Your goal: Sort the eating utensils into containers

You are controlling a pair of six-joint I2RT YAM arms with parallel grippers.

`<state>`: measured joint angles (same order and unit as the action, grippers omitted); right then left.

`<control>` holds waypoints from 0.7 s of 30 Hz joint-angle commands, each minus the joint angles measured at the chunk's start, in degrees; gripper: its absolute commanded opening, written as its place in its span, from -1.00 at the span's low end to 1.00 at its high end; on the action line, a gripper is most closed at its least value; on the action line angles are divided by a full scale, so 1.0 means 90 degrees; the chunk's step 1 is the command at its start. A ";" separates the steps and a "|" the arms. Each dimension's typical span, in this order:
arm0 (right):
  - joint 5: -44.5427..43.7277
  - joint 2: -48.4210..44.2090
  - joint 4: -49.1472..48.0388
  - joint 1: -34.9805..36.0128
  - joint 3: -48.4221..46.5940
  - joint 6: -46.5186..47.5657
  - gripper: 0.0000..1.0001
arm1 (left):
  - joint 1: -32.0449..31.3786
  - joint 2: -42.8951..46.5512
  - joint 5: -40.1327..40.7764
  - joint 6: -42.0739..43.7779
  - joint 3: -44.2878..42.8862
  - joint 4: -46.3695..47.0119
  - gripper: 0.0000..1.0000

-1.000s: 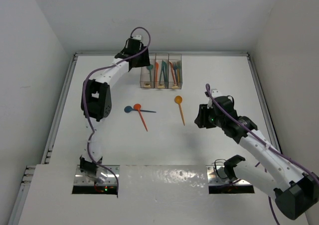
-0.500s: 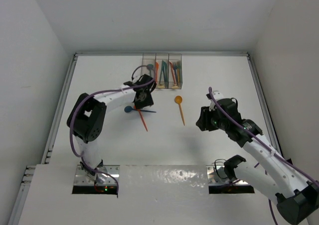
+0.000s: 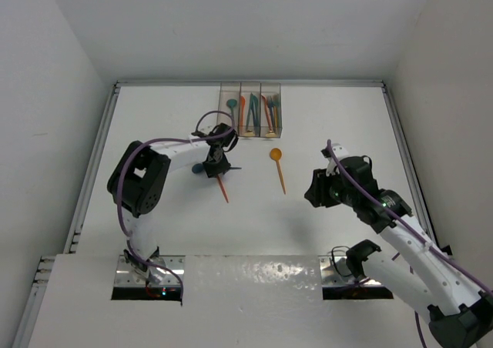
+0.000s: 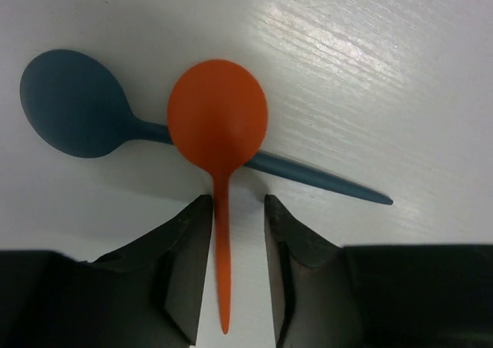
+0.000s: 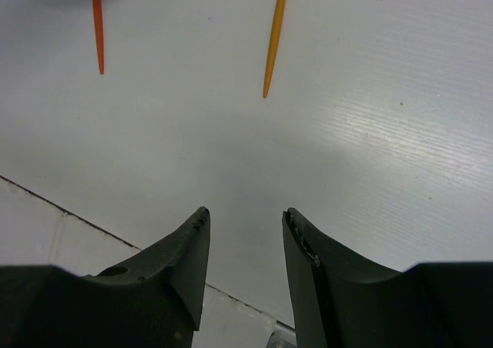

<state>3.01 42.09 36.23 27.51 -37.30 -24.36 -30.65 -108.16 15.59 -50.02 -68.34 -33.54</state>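
Observation:
An orange-red spoon (image 4: 219, 132) lies on the table with its bowl over the handle of a dark blue spoon (image 4: 73, 103). My left gripper (image 4: 235, 205) is open, low over the table, its jaws on either side of the orange-red handle without closing on it; it also shows from above (image 3: 216, 163). An orange spoon (image 3: 278, 168) lies alone to the right; its handle tip shows in the right wrist view (image 5: 273, 44). My right gripper (image 5: 245, 217) is open and empty, near the arm (image 3: 320, 188). The three joined containers (image 3: 250, 133) at the back hold several utensils.
A raised rim runs round the table's left (image 3: 96, 155) and right (image 3: 400, 148) sides. A white panel (image 3: 254, 286) covers the near edge between the arm bases. The orange-red spoon's handle tip shows in the right wrist view (image 5: 98, 32).
My left arm swung from the containers down to the crossed spoons and lowered over the orange-red one. My right arm drifted slightly.

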 commanded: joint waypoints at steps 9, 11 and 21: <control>-0.0070 -0.0047 -0.0021 0.0030 0.0004 0.0090 -0.15 | 0.0008 0.0103 -0.0005 0.0049 0.0074 0.0016 -1.00; -0.0080 -0.0028 -0.0041 0.0030 -0.0016 0.0099 -0.15 | -0.0041 0.0249 0.0054 0.0205 -0.0257 -0.0140 -1.00; -0.0226 0.0148 -0.0110 0.0030 -0.0211 0.0128 -0.15 | 0.0212 -0.0500 0.0339 0.2704 -0.3964 -0.0034 -1.00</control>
<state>2.48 43.18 36.47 27.51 -37.30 -23.99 -30.28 -109.12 18.04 -35.35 -95.44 -36.60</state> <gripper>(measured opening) 0.425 0.041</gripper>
